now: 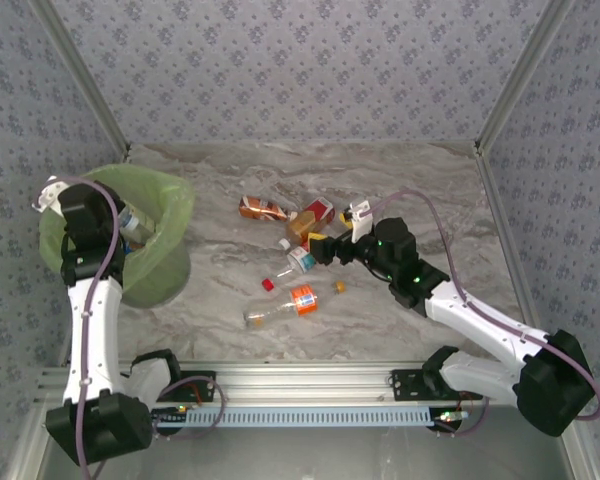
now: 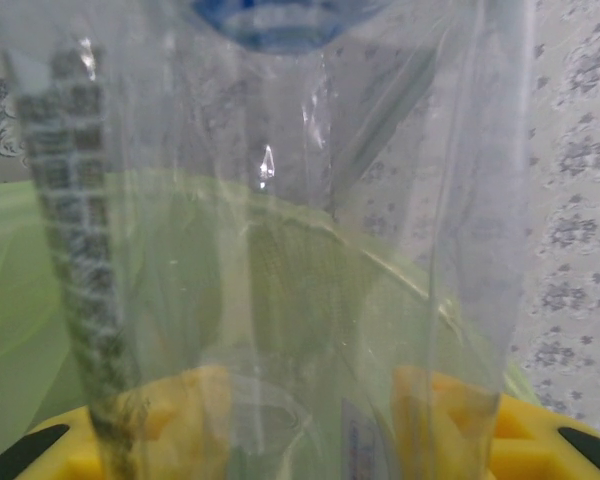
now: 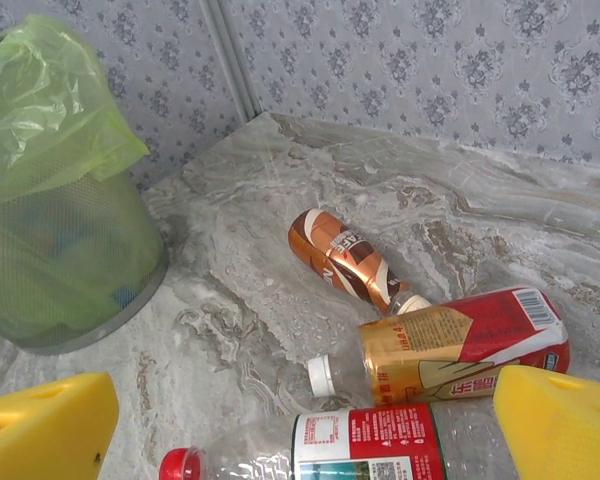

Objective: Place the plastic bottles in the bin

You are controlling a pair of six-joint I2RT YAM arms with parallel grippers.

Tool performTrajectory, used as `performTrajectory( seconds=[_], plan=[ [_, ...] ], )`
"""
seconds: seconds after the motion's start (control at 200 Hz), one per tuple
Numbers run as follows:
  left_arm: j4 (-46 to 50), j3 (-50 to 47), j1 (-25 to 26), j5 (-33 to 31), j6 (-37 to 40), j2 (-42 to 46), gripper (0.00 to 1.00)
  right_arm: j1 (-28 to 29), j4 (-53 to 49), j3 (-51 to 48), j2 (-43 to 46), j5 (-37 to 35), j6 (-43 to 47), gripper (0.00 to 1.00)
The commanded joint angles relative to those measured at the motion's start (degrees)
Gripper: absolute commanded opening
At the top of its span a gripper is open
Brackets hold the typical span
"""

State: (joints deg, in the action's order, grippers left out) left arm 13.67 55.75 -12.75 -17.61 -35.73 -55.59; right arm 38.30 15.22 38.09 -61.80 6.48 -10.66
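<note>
1. Top external view: the bin [image 1: 162, 268], lined with a light-green bag, stands at the left of the surface [image 1: 410, 190]. The left jaws hang over its opening, drawn narrow on a clear bottle [image 1: 131, 226].
2. Same view: the right jaws stand wide and high over the middle of the surface, gripping nothing. Just beside them lie a red-and-gold bottle [image 1: 317, 213] and a red-labelled bottle [image 1: 299, 261]. A brown bottle [image 1: 263, 208] lies further left and an orange-labelled bottle [image 1: 301, 299] nearer the arms. All four lie on their sides, well apart from the bin.
3. Left wrist view: the clear bottle [image 2: 280, 250] is clamped between the yellow fingers [image 2: 195, 420], with a blue band at its top end. The green bin [image 2: 20, 260] lies beneath it.
4. Right wrist view: the yellow fingers [image 3: 45, 430] are spread wide. Between them lies the red-labelled bottle [image 3: 365, 440], with a red cap. Beyond it are the red-and-gold bottle [image 3: 460, 345], white-capped, and the brown bottle [image 3: 340, 255]. The bin [image 3: 60, 250] stands far left.
</note>
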Motion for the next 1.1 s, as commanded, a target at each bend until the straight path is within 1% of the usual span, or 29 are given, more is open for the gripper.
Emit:
performTrajectory(
  seconds=[0.0,0.07,0.145,0.23,0.29,0.345,0.43,0.555,0.715,0.939,1.004,1.094],
  plan=[
    [-2.3,2.2,-0.5,-0.7,2.1,-2.5,0.45,0.5,-1.0,1.6,1.5,0.0,1.2,0.99],
    [-3.0,2.5,-0.4,0.9,3.0,-4.2,0.49,0.7,-1.1,1.5,1.7,-0.1,1.4,0.99],
    [-2.2,3.5,-0.5,0.7,3.1,-5.9,0.56,0.8,-1.3,1.6,1.8,-0.1,1.7,0.99],
    [-0.1,5.1,-0.5,-0.2,2.1,-7.0,0.72,0.8,-1.7,1.7,1.9,-0.4,1.9,0.99],
    [0.1,5.6,-0.6,0.7,2.0,-7.2,0.83,0.9,-1.9,1.6,1.9,-0.8,1.9,0.99],
    [0.3,5.9,-0.5,1.9,1.7,-7.0,0.90,1.0,-2.0,1.5,1.9,-1.2,1.7,0.99],
    [0.7,6.4,-0.5,4.6,1.6,-6.6,0.96,1.0,-2.2,1.2,1.8,-2.4,1.3,0.99],
    [2.2,7.4,-0.5,7.7,1.3,-5.7,0.99,1.0,-2.9,1.3,1.5,-5.0,0.7,0.99],
    [3.1,7.8,-0.5,11.0,1.3,-3.8,0.99,0.8,-4.1,1.6,0.6,-9.0,-1.6,0.99],
    [4.9,9.5,-0.4,19.0,1.0,-2.8,0.99,0.5,-5.5,1.9,-1.1,-14.9,-5.1,0.99],
    [5.1,9.8,0.2,20.9,0.7,-2.6,0.99,0.4,-6.0,2.2,-1.6,-16.1,-5.9,0.99],
    [5.5,10.5,2.8,21.7,1.5,-2.5,0.99,0.3,-7.4,2.9,-2.5,-18.8,-7.4,0.99]
  ],
)
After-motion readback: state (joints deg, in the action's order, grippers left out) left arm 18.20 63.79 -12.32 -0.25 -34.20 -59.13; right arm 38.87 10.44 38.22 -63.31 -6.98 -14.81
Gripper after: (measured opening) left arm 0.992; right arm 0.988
